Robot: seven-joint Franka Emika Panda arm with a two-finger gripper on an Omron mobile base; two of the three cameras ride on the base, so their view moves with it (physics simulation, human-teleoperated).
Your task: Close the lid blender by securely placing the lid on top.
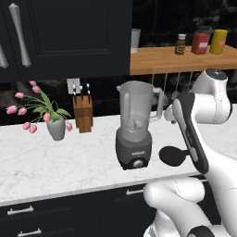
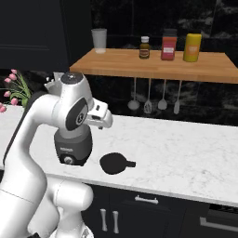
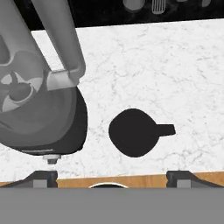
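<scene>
The step in hand looks to be the reach for the lid, with nothing yet lifted. To do it well, the hand (image 3: 111, 177) should come straight down over the disc, settle its two tips on opposite edges of the round part, not on the tab, and close only once both tips sit level with the white marble worktop (image 3: 175, 70), so the thin disc does not skid away. Keeping the descent clear of the jar's handle matters too, since the jar stands close on one side.

The tall clear plastic blender jar on its dark grey motor base (image 1: 134, 134) stands ahead of the hand and off to its left in the hand view, mouth open, blades visible inside, side handle turned toward the lid. Nothing covers it.

The flat round black lid with its short tab (image 3: 133, 132) lies flat on the worktop, just ahead of the fingertips and roughly centred between them, apart from the blender's base, tab pointing away from the blender.

The hand hovers above the worktop, spread wide and holding nothing; its two dark tips (image 3: 43, 176) stand well apart at the lower edge of the hand view.
</scene>
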